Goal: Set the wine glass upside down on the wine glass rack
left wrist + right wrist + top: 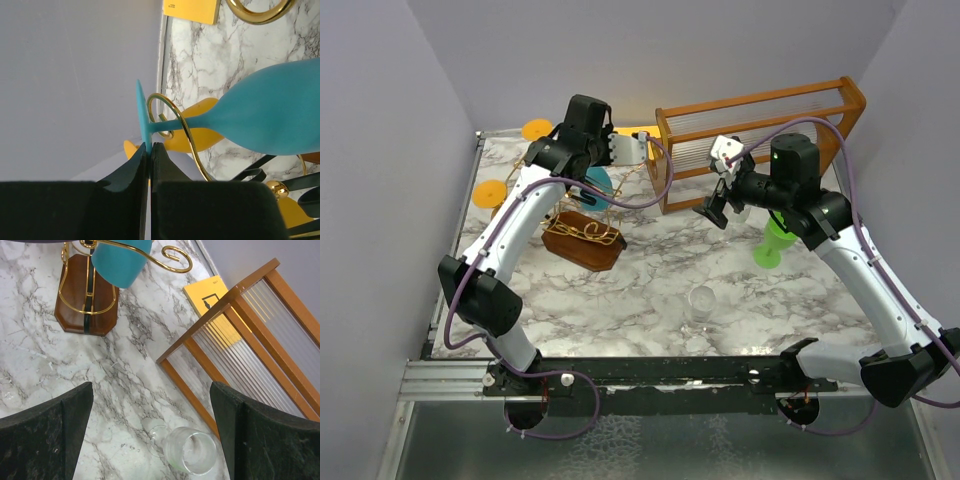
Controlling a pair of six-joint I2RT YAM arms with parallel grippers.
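the left claw grips the wine glass by its foot, stem at the rack loop; next, probably seat it and release.

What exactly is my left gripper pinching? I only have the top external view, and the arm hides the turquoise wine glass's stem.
Observer: The left wrist view shows the left gripper shut on the edge of the flat foot of the turquoise wine glass, not the stem.
Operator: Is the stem in the rack?
Observer: It crosses inside a curled gold wire arm of the small gold-wire wine glass rack on its dark brown wooden base.
Operator: Anything under my right arm?
Observer: The open right gripper hovers over a clear glass that stands upright beside the orange-brown wooden frame with clear rods.
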